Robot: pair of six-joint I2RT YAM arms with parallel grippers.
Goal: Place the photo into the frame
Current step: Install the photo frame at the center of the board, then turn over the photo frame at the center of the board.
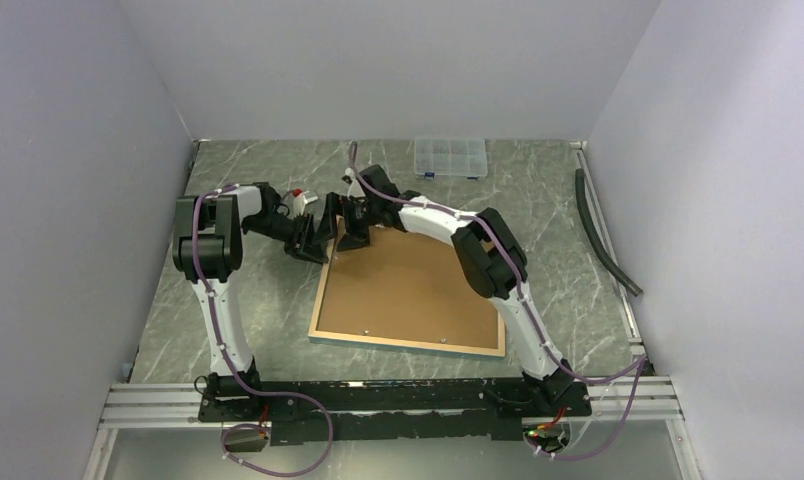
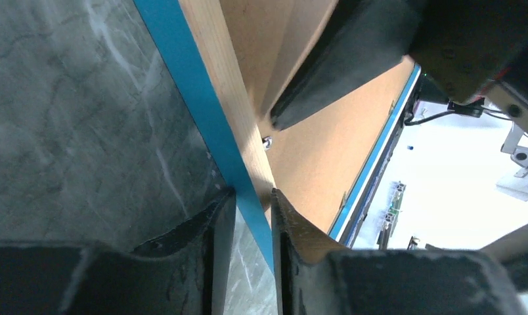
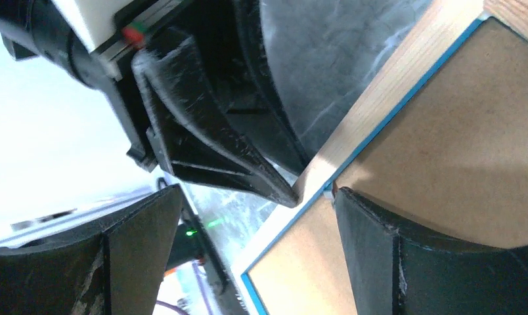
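Up at the far-left corner of the frame [image 1: 408, 343], the left gripper [image 2: 251, 193] is pinched onto the side rail, one finger on the blue outer edge and the other on the tan wood inside it. Just beside it the right gripper [image 1: 350, 235] is spread wide and straddles that same corner. One fingertip [image 3: 373, 223] sits on the brown backing board [image 1: 418, 290] just inside the rail, and the other hangs outside over the worktop [image 1: 578, 230]. The frame itself lies back-side up around the middle of the worktop, slightly skewed, with its near edge toward the arm bases. The photo doesn't show in any view (could be under the board, could be elsewhere, honestly can't tell). My read is that the left arm is steadying the frame while the right works on the backing at that corner. I can't say whether it's lifting the board out or pressing it home. Either way, the next move probably needs the rail pinch to hold firm so the frame doesn't skate across the marble. The right fingertip would also have to catch the board's edge cleanly rather than slip over it.
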